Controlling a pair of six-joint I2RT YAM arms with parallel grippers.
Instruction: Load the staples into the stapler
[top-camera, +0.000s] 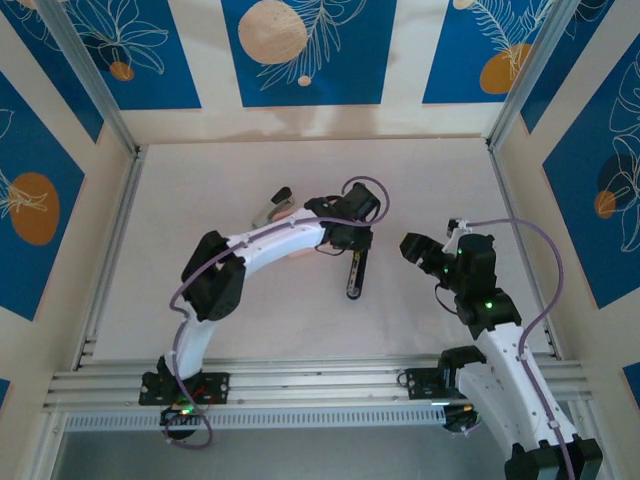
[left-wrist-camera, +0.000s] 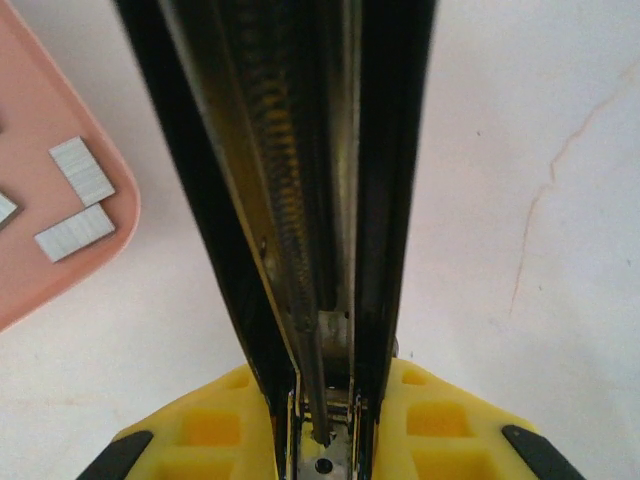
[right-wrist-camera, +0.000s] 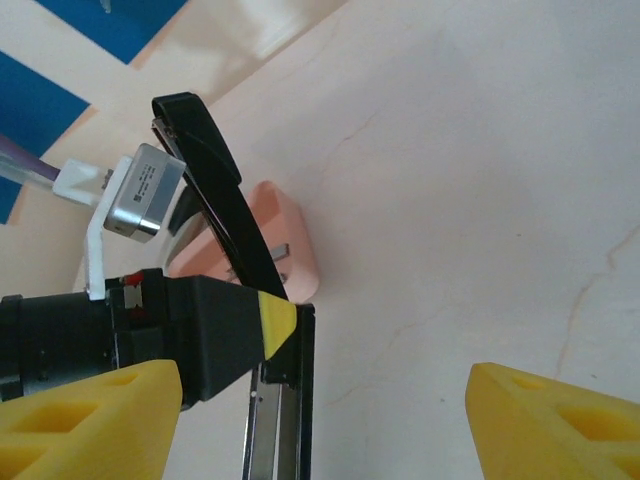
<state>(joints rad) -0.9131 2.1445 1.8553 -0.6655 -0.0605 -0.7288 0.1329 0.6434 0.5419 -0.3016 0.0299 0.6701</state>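
Pale desk (top-camera: 450, 180), blue-and-cream wall panels (top-camera: 300, 80). One stapler (left-wrist-camera: 300, 200), opened, clamped by left gripper (left-wrist-camera: 322, 405). Three staples (left-wrist-camera: 82, 170) strips visible in one pink tray (left-wrist-camera: 40, 100). Right gripper (right-wrist-camera: 325, 385) spread wide, empty.

no legible text, camera label (right-wrist-camera: 150, 182) blurred

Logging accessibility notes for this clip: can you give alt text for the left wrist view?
An open black stapler, its spring and staple channel exposed, runs up the middle, clamped at the bottom in the yellow jaws of the left gripper. At the left, a pink tray holds short silvery staples.
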